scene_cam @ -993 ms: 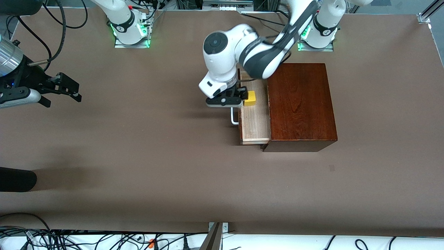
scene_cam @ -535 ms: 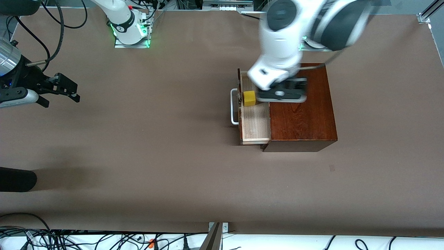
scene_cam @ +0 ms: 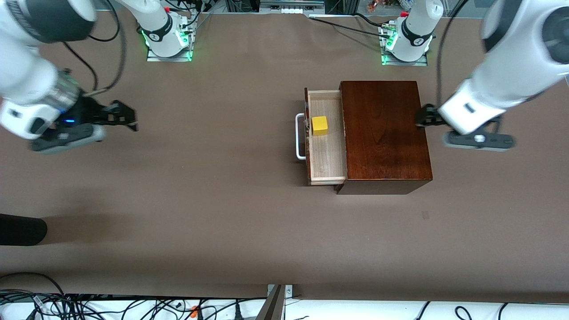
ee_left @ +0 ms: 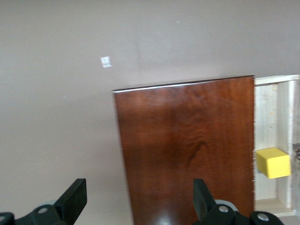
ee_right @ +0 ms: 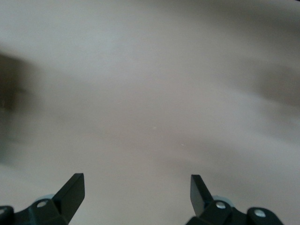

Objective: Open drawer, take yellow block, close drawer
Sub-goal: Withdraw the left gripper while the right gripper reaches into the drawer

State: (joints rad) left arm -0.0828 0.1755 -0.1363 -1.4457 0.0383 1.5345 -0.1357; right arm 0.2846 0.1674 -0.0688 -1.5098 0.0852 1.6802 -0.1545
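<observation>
One yellow block (scene_cam: pixel 319 125) in drawer (scene_cam: pixel 326 164)

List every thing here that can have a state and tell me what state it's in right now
Dark reddish-brown wooden box's drawer: pulled open, pale interior showing.
Small bright yellow cube: resting in the drawer, not held.
Left gripper: open, empty, over the box's edge toward the left arm's end.
Right gripper: open, empty, over bare table toward the right arm's end.
</observation>
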